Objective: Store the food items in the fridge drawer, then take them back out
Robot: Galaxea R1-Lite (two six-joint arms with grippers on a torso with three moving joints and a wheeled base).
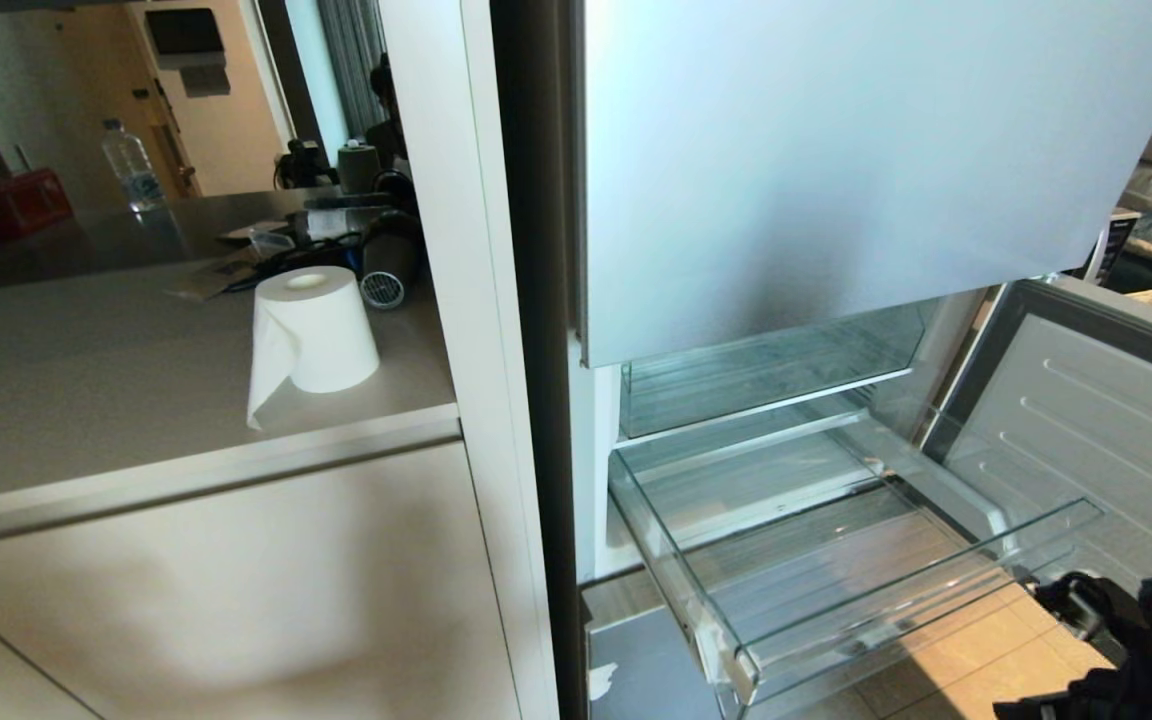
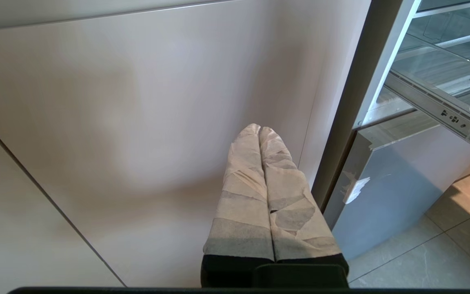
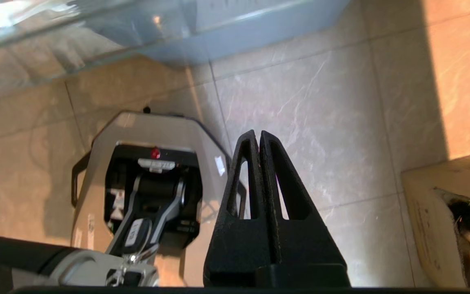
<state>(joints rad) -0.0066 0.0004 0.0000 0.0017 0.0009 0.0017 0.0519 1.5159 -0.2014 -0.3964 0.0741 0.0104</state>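
From the head camera you see the wide, shallow clear plastic fridge drawer (image 1: 836,560) pulled out of the open fridge, its ribbed floor bare; no food item shows in any view. A second clear drawer (image 1: 766,365) sits pushed in just above it, also with nothing visible inside. To the drawer's right stands the open grey fridge door (image 1: 1086,420), and tan floor tiles (image 1: 976,650) lie beyond the drawer's front lip. Left of the drawer, past the white cabinet panel (image 1: 456,300), a white paper roll (image 1: 311,330) stands on the grey countertop (image 1: 86,380). The black right arm (image 1: 1136,640) shows just off the drawer's front right corner. In the left wrist view, the left gripper (image 2: 259,130) has its tape-wrapped fingers (image 2: 243,196) pressed together, holding nothing, before the cabinet panel left of the drawer. In the right wrist view, the right gripper (image 3: 257,134) has its black fingers (image 3: 284,196) together and empty, pointing at floor tiles below the drawer, with a brown cardboard box (image 3: 435,212) nearby.
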